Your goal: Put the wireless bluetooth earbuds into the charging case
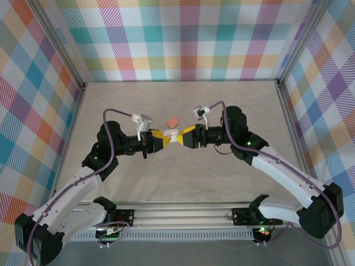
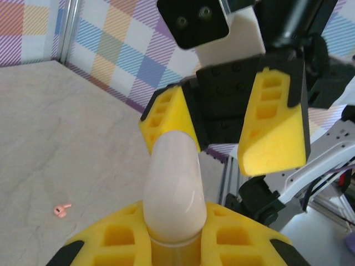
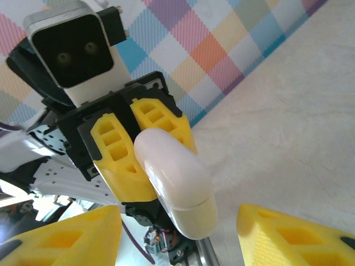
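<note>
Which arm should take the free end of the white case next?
Probably the right. The left gripper is shut on the white case, and the right gripper faces the case's free end with its jaws open.

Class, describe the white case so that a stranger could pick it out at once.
Look at the middle of the table. There the left pincer grips the white case. Unlike the salmon-pink case lying loose just beyond it, it is glossy white and clamped.
</note>
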Tool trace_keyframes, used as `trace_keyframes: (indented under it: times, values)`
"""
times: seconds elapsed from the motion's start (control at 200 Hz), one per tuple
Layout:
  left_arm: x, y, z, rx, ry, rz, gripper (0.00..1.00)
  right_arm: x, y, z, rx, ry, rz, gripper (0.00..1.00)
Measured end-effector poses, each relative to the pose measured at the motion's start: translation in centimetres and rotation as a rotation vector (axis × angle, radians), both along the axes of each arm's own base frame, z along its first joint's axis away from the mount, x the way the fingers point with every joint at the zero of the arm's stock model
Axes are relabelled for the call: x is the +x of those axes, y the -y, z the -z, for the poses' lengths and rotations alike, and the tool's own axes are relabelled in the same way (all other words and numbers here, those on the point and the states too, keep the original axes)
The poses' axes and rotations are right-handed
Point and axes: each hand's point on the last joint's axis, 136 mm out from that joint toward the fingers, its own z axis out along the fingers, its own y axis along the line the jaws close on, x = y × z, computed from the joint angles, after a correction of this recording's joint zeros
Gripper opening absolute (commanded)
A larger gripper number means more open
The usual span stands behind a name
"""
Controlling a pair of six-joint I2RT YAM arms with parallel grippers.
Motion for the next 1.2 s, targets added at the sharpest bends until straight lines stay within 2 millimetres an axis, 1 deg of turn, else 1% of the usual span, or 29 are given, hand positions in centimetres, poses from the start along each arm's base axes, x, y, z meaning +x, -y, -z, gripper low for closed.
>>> trace_keyframes:
  times: [0.095,0.165,0.24,0.375,0.52,0.58,0.705,0.77,0.875,0.995,1.105,1.2]
  values:
    - [0.0,0.1,-0.6,-0.021,-0.006,0.004,0.00,-0.3,-0.3,-0.7,0.035,0.008,-0.029,0.57]
    - [0.1,0.1,-0.7,-0.029,-0.016,0.003,0.00,-0.2,-0.5,-0.9,0.050,0.015,-0.043,0.50]
    - [0.0,0.1,-0.8,-0.036,-0.023,0.005,0.00,-0.1,-0.8,-0.4,0.045,-0.003,-0.054,0.44]
    - [0.1,0.2,-1.0,-0.048,-0.036,0.003,0.01,0.1,-1.6,0.8,0.036,-0.060,-0.089,0.39]
    - [0.3,0.2,-0.9,-0.051,-0.059,-0.001,0.01,0.0,-1.8,0.7,0.049,-0.068,-0.110,0.35]
    - [0.3,0.3,-1.1,-0.053,-0.057,0.000,0.02,0.0,-1.8,0.5,0.057,-0.063,-0.112,0.29]
    - [0.3,0.3,-1.6,-0.063,-0.058,0.004,0.07,0.0,-1.8,-0.1,0.075,-0.049,-0.123,0.13]
    - [0.3,0.3,-1.9,-0.070,-0.056,0.005,0.16,-0.1,-1.8,-0.3,0.082,-0.039,-0.127,0.07]
    - [0.3,0.3,-2.0,-0.075,-0.053,0.004,0.34,-0.1,-1.8,-0.4,0.086,-0.033,-0.130,0.00]
    - [0.4,0.0,-2.2,-0.075,-0.039,-0.019,0.59,0.2,-1.9,-0.3,0.082,-0.034,-0.110,0.00]
    - [0.4,-0.4,-2.5,-0.073,-0.027,-0.051,0.73,0.6,-1.8,-0.3,0.078,-0.028,-0.083,0.00]
    - [0.2,-1.0,-2.9,-0.073,-0.005,-0.082,0.77,0.9,-1.6,-0.4,0.074,-0.013,-0.059,0.00]
